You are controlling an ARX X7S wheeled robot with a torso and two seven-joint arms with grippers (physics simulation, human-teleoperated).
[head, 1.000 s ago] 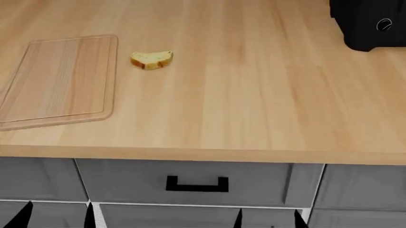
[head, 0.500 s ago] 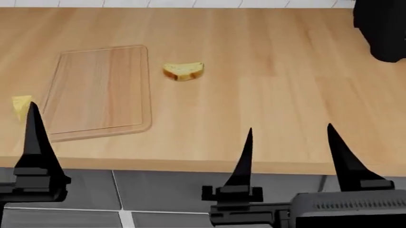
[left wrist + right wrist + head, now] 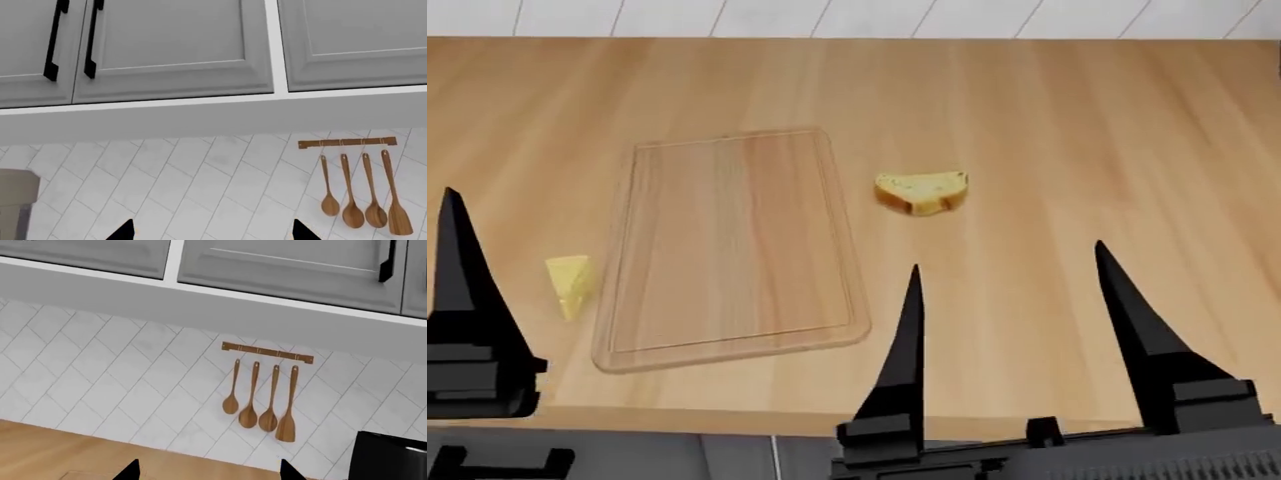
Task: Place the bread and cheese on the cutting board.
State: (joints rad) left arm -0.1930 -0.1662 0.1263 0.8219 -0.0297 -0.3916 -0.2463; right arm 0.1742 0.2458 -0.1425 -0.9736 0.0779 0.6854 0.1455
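Observation:
In the head view the cutting board (image 3: pixel 734 250) lies on the wooden countertop, left of centre. The bread (image 3: pixel 922 190) lies on the counter just right of the board's far right corner, apart from it. The cheese (image 3: pixel 570 285) lies on the counter just left of the board. My right gripper (image 3: pixel 1021 340) is open and empty, raised over the counter's front edge, nearer than the bread. Of my left gripper only one finger (image 3: pixel 461 290) shows, near the cheese. Both wrist views look at the wall; the left gripper (image 3: pixel 212 232) and the right gripper (image 3: pixel 210 471) show wide, empty gaps.
A white tiled wall runs behind the countertop (image 3: pixel 1068 120). A rack of wooden spoons (image 3: pixel 263 390) hangs on it, also in the left wrist view (image 3: pixel 360 190). Grey upper cabinets (image 3: pixel 173 45) hang above. A black appliance (image 3: pixel 390 455) stands at the right.
The head view has shifted: board and bread now sit further right and lower, and the cheese has come into view. Both grippers have risen into view in front of the counter.

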